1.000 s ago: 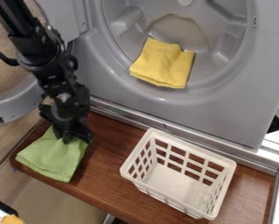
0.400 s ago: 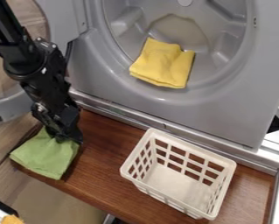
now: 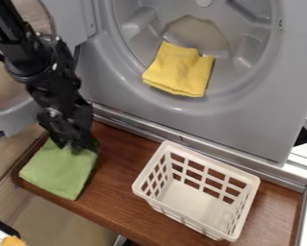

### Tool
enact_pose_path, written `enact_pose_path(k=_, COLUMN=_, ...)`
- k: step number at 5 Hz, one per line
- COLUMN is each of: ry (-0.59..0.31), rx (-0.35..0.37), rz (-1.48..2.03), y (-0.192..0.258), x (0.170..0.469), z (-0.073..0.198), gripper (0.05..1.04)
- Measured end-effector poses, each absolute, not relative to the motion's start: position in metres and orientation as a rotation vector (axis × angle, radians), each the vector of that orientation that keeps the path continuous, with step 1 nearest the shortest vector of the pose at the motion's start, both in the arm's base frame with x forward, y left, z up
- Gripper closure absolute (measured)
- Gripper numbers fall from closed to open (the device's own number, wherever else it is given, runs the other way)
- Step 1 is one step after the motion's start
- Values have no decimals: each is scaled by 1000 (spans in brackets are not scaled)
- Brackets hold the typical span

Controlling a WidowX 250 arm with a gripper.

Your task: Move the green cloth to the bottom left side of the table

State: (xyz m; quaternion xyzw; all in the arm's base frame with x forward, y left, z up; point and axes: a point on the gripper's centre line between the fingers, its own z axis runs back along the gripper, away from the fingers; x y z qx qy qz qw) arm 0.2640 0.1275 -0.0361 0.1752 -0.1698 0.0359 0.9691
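The black gripper (image 3: 77, 146) hangs over the left end of the brown wooden table, shut on the upper edge of the green cloth (image 3: 59, 170). Below and to the left of the gripper, the rest of the cloth lies spread on the wood, close to the table's front left edge. The gripper covers the cloth's top part.
A white plastic basket (image 3: 249, 180) stands on the right part of the wooden table (image 3: 117, 192). Behind the table is a grey machine with a round opening, where a yellow cloth (image 3: 180, 69) lies. Its open door is at the left, behind the arm.
Between the two earlier frames the gripper and green cloth shifted left; since then both have shifted back a little to the right. The basket and yellow cloth have stayed put.
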Motion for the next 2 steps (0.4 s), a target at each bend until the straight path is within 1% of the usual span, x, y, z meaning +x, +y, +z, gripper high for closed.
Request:
enact_pose_path(k=1, ry=-351, rx=311, rz=201, y=116, x=263, z=-31, gripper=195)
enact_pose_path(k=2, ry=-445, rx=321, rz=356, y=125, x=270, z=-3, gripper=75)
